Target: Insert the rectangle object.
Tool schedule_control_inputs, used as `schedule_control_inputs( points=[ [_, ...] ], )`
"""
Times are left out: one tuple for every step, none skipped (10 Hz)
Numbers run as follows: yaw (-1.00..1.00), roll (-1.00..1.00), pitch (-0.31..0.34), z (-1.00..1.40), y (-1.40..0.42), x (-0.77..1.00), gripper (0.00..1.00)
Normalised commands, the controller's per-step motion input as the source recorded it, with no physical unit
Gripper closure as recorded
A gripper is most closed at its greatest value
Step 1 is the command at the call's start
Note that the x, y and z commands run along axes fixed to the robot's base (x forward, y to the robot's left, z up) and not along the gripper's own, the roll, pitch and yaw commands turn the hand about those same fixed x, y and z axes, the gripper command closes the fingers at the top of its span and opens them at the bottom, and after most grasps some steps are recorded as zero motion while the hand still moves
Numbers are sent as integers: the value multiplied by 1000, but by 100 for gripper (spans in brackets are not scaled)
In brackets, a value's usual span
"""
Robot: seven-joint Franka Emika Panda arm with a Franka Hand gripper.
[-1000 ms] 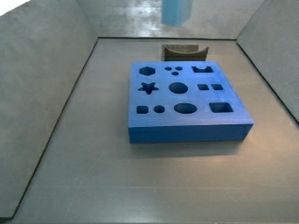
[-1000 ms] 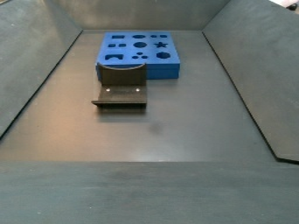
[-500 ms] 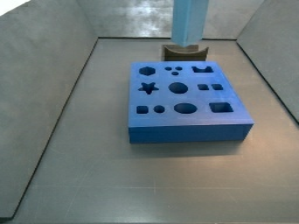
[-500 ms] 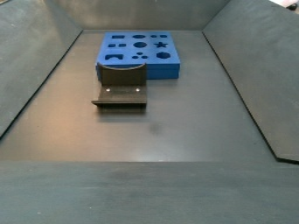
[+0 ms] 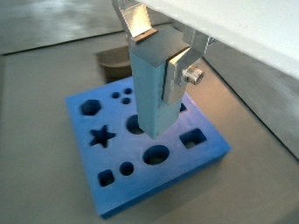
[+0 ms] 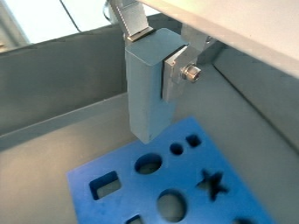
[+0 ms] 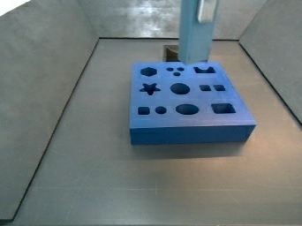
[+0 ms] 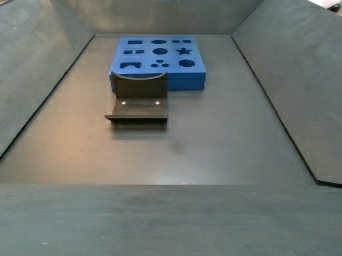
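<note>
The tool (image 5: 163,52) stays clamped on the bar (image 5: 153,87), which has dropped lower over the far edge of the blue block (image 7: 189,106) within the last second; insertion looks close, not begun.

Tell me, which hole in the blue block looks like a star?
The star hole sits on the block's edge, with five points; the other holes are round, oval, hexagonal, square or notched. The gripper holds the bar above.
</note>
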Motion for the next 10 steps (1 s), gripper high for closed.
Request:
schedule_control_inputs(
  points=[
    [-934,77,-46,-403,0,151,100],
    [-851,86,-37,-406,0,240,100],
    [-774,47,-16,-303,-26,314,100],
    [-671,0,0,-46,-80,403,100],
    [-509,-70,0,0,-146,526,100],
    [-243,0,97,-103,-174,686,100],
    [-134,19,153,-251,-134,760,100],
    [-60,104,194,-386,-77,800,100],
    [-9,193,227,-417,-29,829,100],
    [-6,214,244,-374,-14,800,100]
  ],
)
